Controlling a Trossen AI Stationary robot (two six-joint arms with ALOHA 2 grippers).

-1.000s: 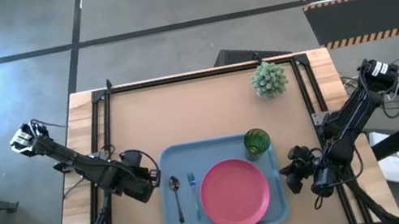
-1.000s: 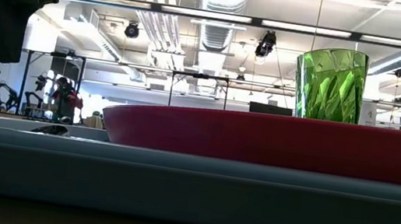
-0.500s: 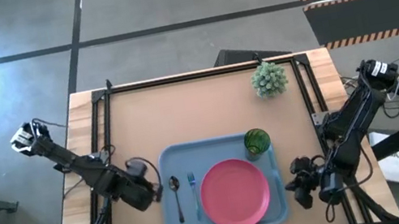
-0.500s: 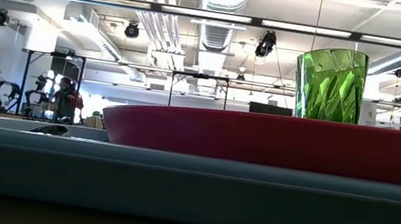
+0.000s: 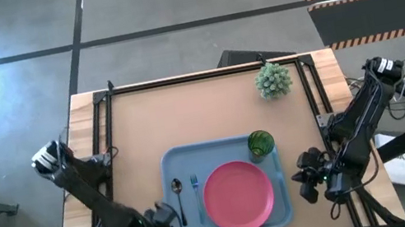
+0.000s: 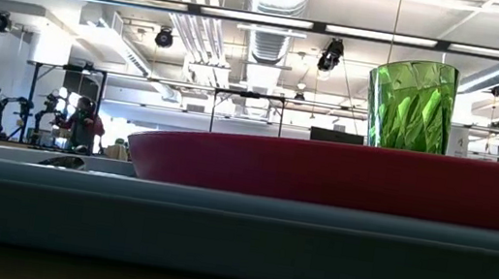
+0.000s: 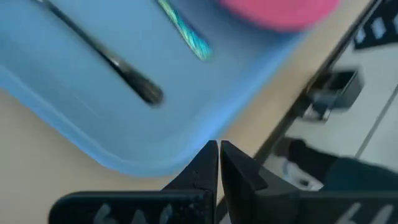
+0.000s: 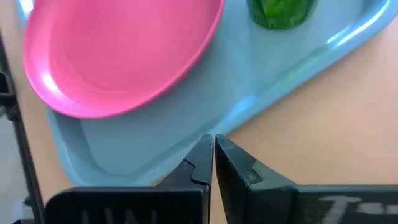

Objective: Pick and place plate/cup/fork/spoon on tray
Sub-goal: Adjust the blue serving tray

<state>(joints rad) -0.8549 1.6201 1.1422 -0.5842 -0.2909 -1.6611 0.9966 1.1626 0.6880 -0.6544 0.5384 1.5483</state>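
One light-blue tray point(image 5: 164, 169) is sitting on the table between two closed, empty grippers, the left gripper point(image 5: 166, 218) and the right gripper point(image 5: 307, 179). It is carrying one pink plate point(image 5: 238, 196), one green cup point(image 5: 260, 143), one fork point(image 5: 197, 195) and one spoon point(image 5: 179, 199). One potted plant point(image 5: 273, 79) is standing well beyond them.

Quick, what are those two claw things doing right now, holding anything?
Left gripper: fingers closed, holding nothing.
Right gripper: fingers closed, holding nothing.

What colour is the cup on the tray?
Translucent green cup, faceted; clearest in the low view.
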